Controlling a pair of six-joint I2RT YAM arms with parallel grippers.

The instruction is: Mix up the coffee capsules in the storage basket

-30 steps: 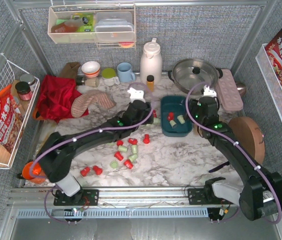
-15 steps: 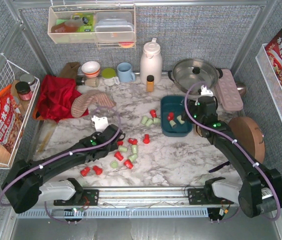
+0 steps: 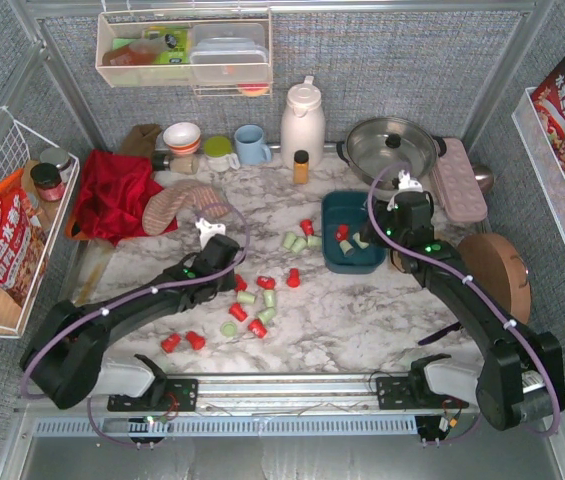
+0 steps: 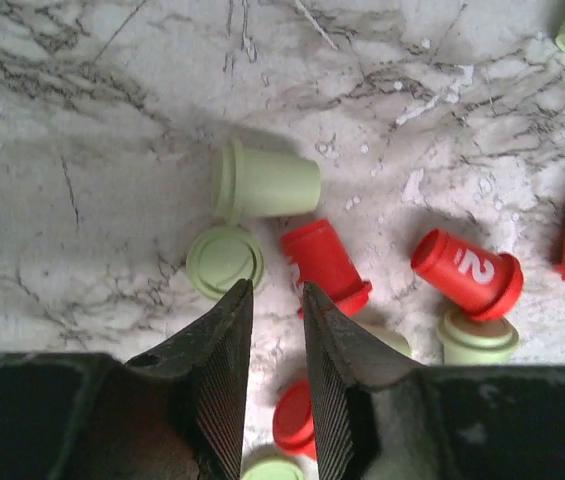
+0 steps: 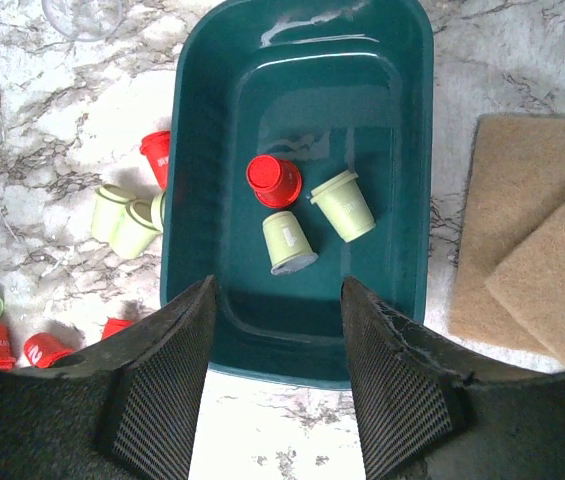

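From above, the dark teal storage basket (image 3: 352, 262) sits on the marble tabletop (image 3: 362, 330), right of centre and in front of a steel pan (image 3: 392, 145). Most of the coffee capsules (image 3: 259, 298), red and mint green, lie scattered on the marble left of it, and a few are just beside its left wall. Three are inside.

In the left wrist view, the left gripper (image 4: 274, 290) hangs over loose capsules. Its fingers stand only a little apart, with nothing between them. Just past the tips are a green pod on its side (image 4: 267, 183), a green pod seen end-on (image 4: 224, 260) and a red pod (image 4: 324, 265). Further right lies another red pod marked "2" (image 4: 467, 275).

In the right wrist view, the right gripper (image 5: 277, 285) is spread wide and empty at the basket's near end. The basket holds three capsules close together near its middle — one red, two green. Tan mats (image 5: 542, 250) lie to its right.
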